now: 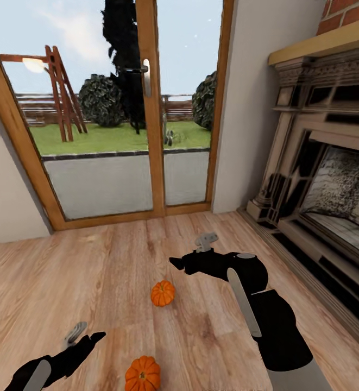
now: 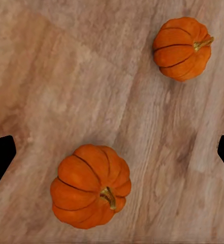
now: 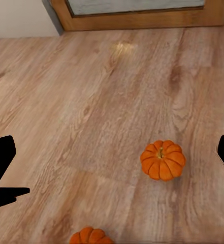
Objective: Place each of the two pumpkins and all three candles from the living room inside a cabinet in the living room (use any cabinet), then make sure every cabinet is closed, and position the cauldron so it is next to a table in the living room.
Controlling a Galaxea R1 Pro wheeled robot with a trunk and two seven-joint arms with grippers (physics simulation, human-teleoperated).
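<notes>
On open wood floor (image 1: pixel 65 282) before the glass doors (image 1: pixel 119 108), two pumpkins (image 1: pixel 162 293) well apart, fireplace (image 1: pixel 320 179) edging right, left tool (image 1: pixel 84 336) and right tool (image 1: pixel 187 264) both spread open, empty.

Wooden plank floor (image 1: pixel 108 282), light brown, running up to glass doors and a fireplace base. Resting directly on it, well apart: one pumpkin (image 1: pixel 162 293) farther out, another pumpkin (image 1: pixel 143 374) nearer. Both upright, stems up.
</notes>
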